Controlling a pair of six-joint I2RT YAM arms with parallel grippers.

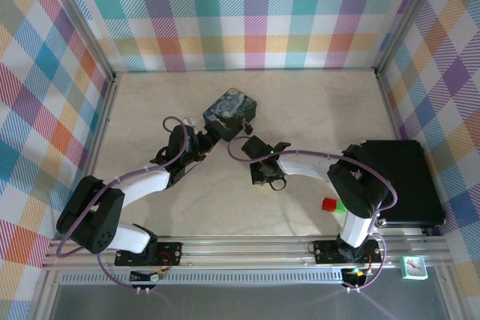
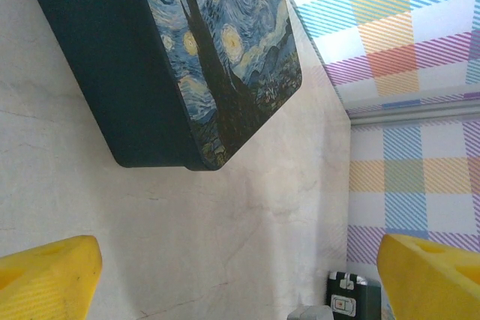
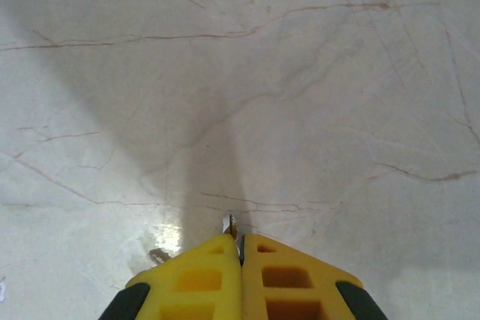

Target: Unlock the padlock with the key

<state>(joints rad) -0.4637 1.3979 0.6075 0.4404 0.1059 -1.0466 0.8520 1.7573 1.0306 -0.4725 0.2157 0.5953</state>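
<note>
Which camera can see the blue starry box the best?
The left wrist view: the blue starry box looms big, painted lid and dark side both clear, ahead of the open left pincer. The top external view has it small, seen from above, just beyond that pincer.

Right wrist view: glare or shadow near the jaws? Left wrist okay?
Right wrist: broad shadow crosses the pale marbled tabletop to the right gripper, jaws shut on a thin silvery metal key; glare patch beside them, veins sharp. Left wrist: evenly lit, blue starry-night tin box crisp.

Glossy stone-look table [image 3: 315,95], silvery metal key [image 3: 229,223], matt-sided tin [image 2: 97,58].
</note>
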